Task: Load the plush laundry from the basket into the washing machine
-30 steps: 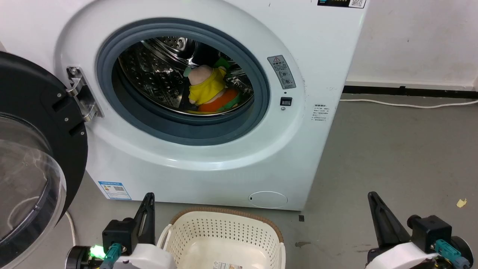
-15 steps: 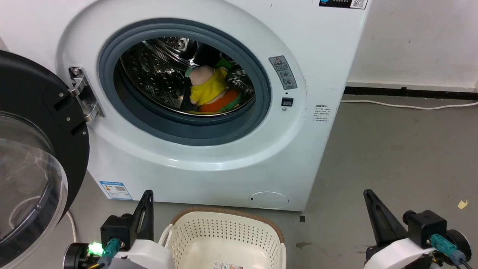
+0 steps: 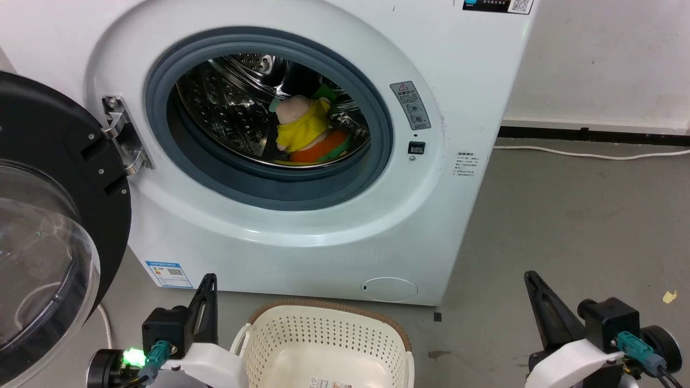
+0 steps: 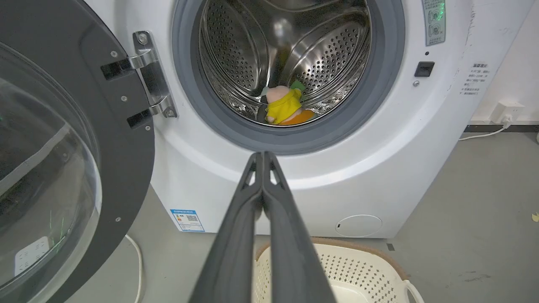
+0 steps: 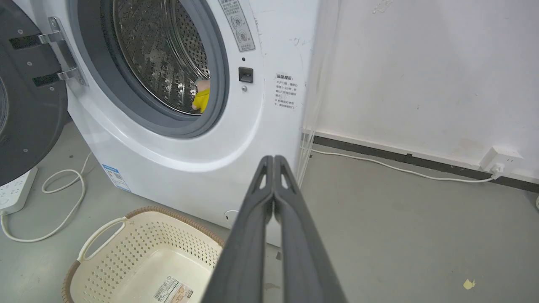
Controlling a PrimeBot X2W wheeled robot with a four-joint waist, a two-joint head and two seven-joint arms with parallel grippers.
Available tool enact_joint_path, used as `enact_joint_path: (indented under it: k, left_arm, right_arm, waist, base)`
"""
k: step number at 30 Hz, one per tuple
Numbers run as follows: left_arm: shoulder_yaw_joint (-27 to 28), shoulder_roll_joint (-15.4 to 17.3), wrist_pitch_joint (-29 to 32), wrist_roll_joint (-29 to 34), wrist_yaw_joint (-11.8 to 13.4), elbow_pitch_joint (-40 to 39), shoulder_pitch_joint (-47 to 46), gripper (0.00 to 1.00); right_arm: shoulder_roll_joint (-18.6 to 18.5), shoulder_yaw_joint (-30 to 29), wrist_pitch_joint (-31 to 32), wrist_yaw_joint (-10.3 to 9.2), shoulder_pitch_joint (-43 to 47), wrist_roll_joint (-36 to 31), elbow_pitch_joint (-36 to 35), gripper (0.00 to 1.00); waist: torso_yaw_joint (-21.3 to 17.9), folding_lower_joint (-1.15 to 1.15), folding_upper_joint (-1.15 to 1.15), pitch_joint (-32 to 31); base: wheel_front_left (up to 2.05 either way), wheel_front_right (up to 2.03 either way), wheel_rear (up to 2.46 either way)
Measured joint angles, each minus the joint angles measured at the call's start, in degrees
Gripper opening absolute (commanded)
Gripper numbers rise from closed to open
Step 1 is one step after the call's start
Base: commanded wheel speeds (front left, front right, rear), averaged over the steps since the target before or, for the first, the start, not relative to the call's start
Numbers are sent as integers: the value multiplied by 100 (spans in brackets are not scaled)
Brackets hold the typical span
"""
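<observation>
Left end effector (image 4: 262,156): two long, dark, tapering fingers pressed together along their length, holding nothing and touching nothing, pointing toward the lower lip of the washing machine (image 3: 474,81). Right end effector (image 5: 273,159): the same slim matte fingers, also closed flat against each other with nothing between them, held over the grey concrete floor (image 3: 566,215) near the machine's right front corner.

The washing machine is a large, glossy white front-loader with a broad curved face. A thick round gasket (image 3: 269,188) of grey rubber rings its opening. Behind it sits the shiny steel drum (image 3: 226,108), dotted with small holes. The plush laundry (image 3: 302,129) lies inside the drum, low and to the right: a soft, rounded peach-pink head, yellow cloth, orange and green parts beneath.

The door (image 3: 54,134) hangs open on the left from a metal hinge (image 3: 121,137), black-rimmed with a clear domed window (image 3: 32,258).

The basket (image 3: 323,334) stands on the floor just before the machine, between the two arms: cream perforated plastic, rounded corners, brown woven-look rim, a small sticker (image 5: 174,290) on its inside bottom.
</observation>
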Motion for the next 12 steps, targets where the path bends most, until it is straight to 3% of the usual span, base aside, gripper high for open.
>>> enact_joint_path:
  k: [12]
  left_arm:
    - [67,-12,99,48,-26,-35,-23,0]
  right_arm:
    - [0,-10,94,1,-59,-92,-19,0]
  waist:
    - [13,0,0,-7]
  base:
    - [0,0,0]
